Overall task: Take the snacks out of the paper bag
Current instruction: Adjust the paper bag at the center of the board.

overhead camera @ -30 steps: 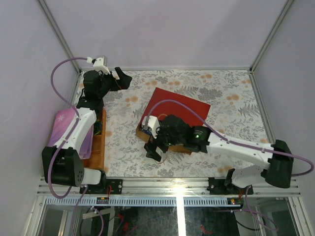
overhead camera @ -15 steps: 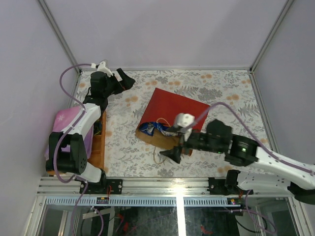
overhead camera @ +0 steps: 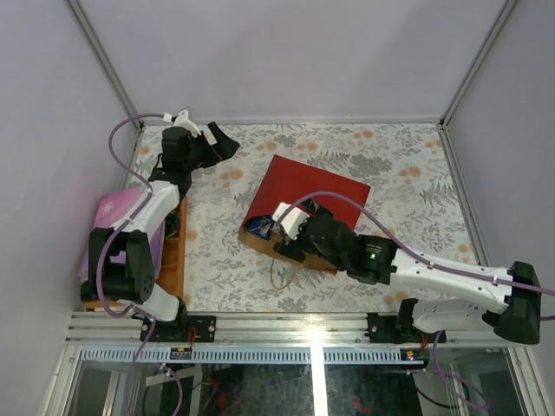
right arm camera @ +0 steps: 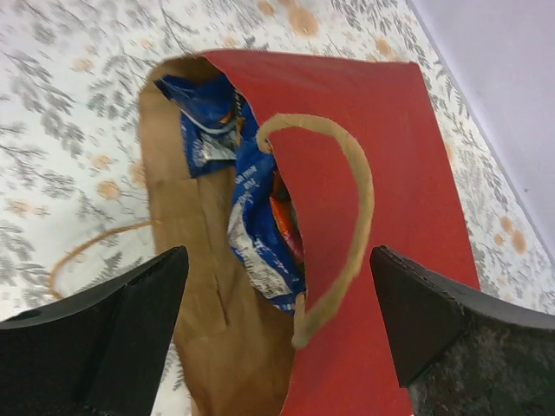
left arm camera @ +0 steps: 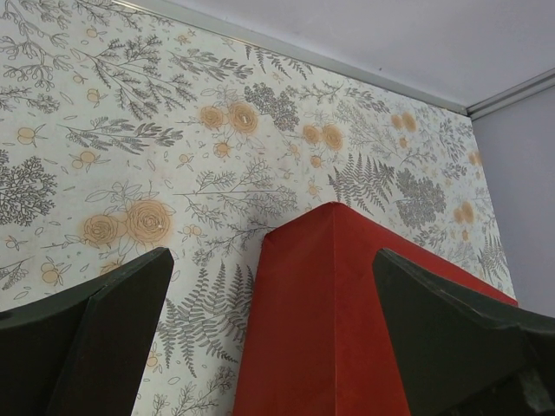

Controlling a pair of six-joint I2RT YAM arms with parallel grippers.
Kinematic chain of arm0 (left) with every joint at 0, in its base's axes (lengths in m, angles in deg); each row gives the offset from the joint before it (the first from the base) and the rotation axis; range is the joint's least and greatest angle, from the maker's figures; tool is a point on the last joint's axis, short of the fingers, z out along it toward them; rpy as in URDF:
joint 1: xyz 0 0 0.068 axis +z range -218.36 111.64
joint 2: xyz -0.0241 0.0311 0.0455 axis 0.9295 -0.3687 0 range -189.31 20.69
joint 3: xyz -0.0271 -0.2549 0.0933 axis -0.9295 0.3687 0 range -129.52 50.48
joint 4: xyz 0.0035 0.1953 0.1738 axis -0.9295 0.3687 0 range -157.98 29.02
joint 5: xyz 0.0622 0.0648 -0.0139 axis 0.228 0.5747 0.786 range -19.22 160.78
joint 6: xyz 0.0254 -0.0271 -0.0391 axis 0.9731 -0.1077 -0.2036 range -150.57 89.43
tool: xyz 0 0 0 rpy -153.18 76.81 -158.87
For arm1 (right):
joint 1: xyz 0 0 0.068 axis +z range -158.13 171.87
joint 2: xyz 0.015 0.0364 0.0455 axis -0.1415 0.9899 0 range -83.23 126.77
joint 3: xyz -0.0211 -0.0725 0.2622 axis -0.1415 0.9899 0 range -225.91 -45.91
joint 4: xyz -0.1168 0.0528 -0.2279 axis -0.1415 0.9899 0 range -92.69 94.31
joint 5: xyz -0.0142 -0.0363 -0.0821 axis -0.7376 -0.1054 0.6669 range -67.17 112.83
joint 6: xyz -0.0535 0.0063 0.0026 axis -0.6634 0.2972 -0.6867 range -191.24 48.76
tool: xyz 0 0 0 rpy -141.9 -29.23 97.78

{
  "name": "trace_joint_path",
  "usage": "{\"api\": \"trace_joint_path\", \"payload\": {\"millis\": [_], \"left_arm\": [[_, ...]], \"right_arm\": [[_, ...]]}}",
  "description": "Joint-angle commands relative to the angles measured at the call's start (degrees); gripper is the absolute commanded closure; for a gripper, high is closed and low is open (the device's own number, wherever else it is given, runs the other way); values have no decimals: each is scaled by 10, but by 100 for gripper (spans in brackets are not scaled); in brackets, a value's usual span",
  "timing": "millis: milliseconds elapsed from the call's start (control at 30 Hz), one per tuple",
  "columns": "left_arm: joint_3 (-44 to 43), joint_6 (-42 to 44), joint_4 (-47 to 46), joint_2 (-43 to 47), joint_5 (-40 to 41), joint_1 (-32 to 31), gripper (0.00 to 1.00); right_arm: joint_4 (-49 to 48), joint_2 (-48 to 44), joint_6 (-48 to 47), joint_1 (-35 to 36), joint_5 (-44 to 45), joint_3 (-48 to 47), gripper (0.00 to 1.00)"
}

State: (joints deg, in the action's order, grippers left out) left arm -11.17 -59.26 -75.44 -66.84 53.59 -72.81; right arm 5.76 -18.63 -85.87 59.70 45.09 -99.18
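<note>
1. My right gripper (right arm camera: pixel 276 269) hangs over the mouth of the large red paper shopping bag (right arm camera: pixel 373 156), and its jaws stand wide apart with nothing between them. The bag lies flat in the middle of the top view, with its mouth toward the lower left.
2. My left gripper (left arm camera: pixel 270 260) is at the upper left of the top view, well apart from the bag. Its jaws are also apart and hold nothing.
3. Risk: one thin tan twine handle (right arm camera: pixel 355 199) makes a loop across the mouth, just beside the snacks. If I go straight down, I think a finger may catch it and lift the bag instead.
4. Risk: nothing holds the bag down. When I pull a packet, the light bag may slide with it on the floral tablecloth (overhead camera: pixel 408 191).
5. Risk: the glossy blue-and-white packs (right arm camera: pixel 256 217) overlap. I may pinch two together, or take the brown inner wall with them, or the smooth foil may slip out.
6. Count: one bag; two twine handles, the second one (right arm camera: pixel 87 251) lying on the cloth at the left of the right wrist view.
7. Count: at least two blue-and-white packs inside the mouth, with a small orange strip between them that may be a third packet. Deeper I cannot see.
8. Count: one orange-brown wooden tray (overhead camera: pixel 173 260) at the left edge of the top view, and one pink folded cloth (overhead camera: pixel 117 217) beside it.
</note>
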Motion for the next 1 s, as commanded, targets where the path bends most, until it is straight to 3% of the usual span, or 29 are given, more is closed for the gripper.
{"api": "trace_joint_path", "payload": {"millis": [0,333,667,967], "left_arm": [[-11,3,-27,-13,-12,-2,0],[-17,11,-24,-28,-18,-2,0],[-28,22,-8,-36,-12,-1,0],[-39,20,-3,-50,-13,-1,0]], "right_arm": [[-48,25,-42,-26,64,-14,8],[-112,151,-47,-74,93,-36,34],[-172,247,-71,-74,167,-70,97],[-216,304,-79,-119,262,-108,100]]}}
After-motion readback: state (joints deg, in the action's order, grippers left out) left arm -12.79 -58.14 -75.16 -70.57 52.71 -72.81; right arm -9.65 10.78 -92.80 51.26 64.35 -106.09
